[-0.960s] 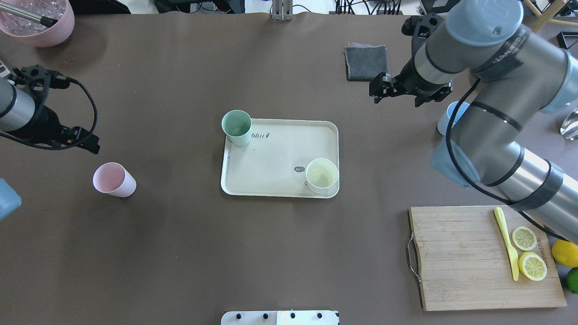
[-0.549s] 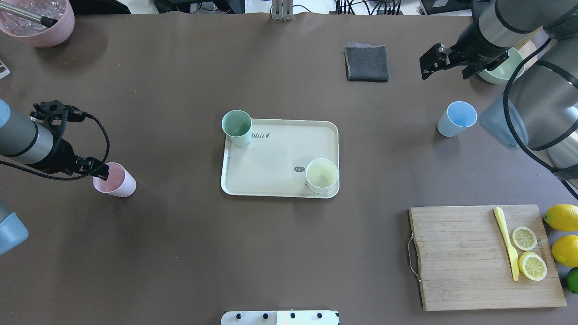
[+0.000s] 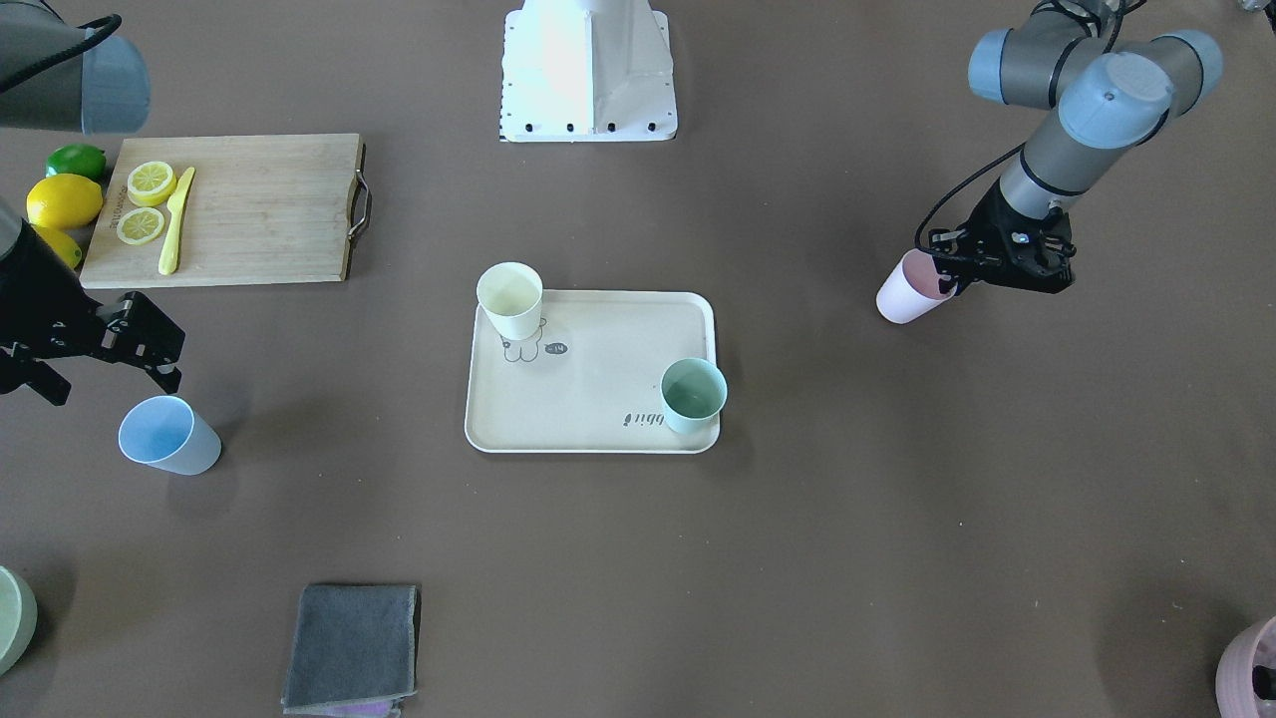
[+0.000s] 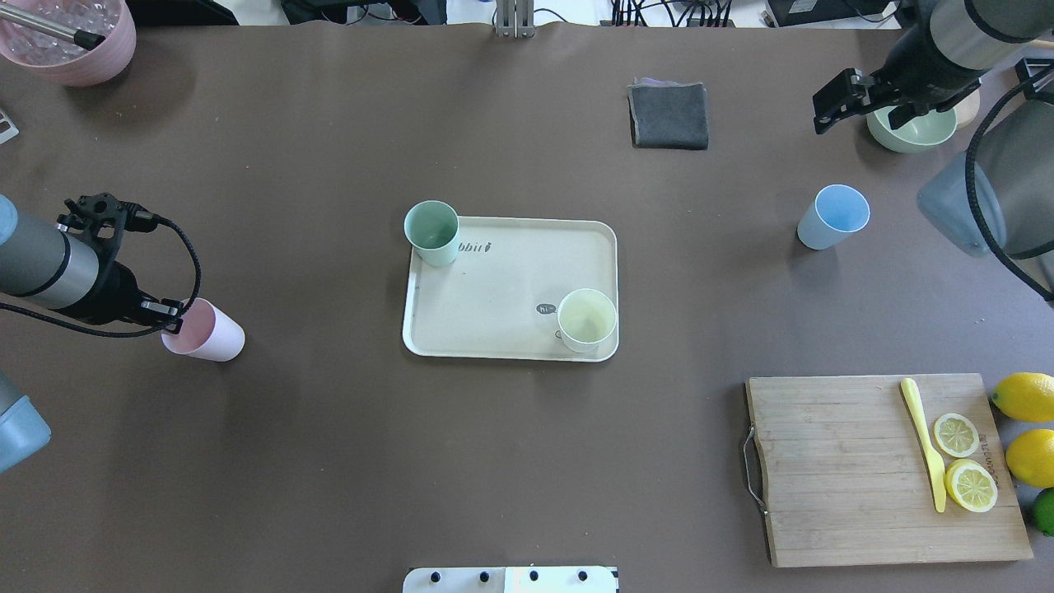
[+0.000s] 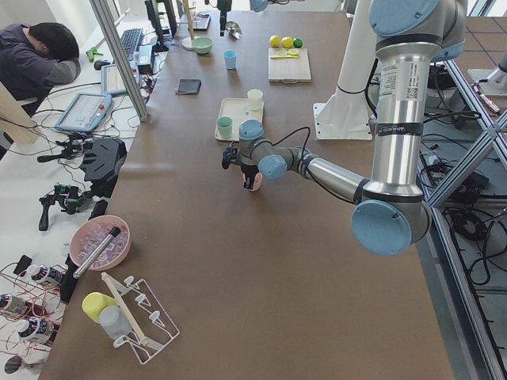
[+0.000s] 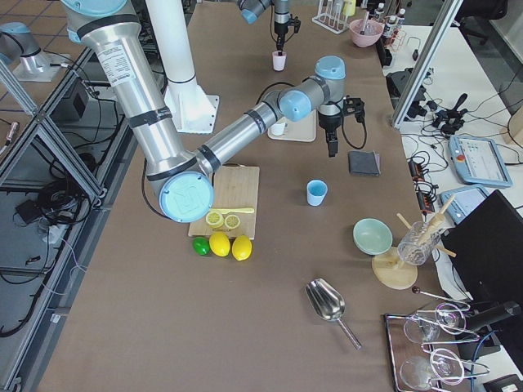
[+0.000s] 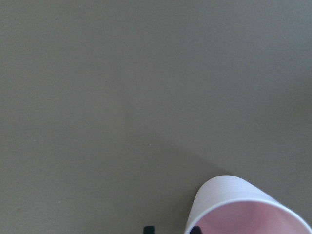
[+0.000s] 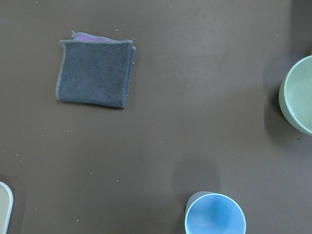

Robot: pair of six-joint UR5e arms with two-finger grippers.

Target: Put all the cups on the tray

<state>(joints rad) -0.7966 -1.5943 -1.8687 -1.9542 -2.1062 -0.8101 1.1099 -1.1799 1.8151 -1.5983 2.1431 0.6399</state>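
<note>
Pink cup [image 4: 210, 338] looked light, stiff, tippy; you'd pinch its rim; left gripper [image 4: 171, 319] closure couldn't be told; right gripper [image 3: 105, 374] jaws apart.

Brown table [image 4: 510, 461] with stuff sitting all over

The tray [image 4: 494, 296] is lying mid-table, a pink cup [image 4: 216, 338] is sitting toward the robot's left, a blue cup [image 4: 832, 216] toward its right; a grey cloth [image 4: 669, 115], green bowl [image 4: 910, 133], cutting board [image 4: 832, 469], lemons [image 4: 1025, 396] and mauve pot [image 4: 78, 53] are sitting near the edges.
</note>
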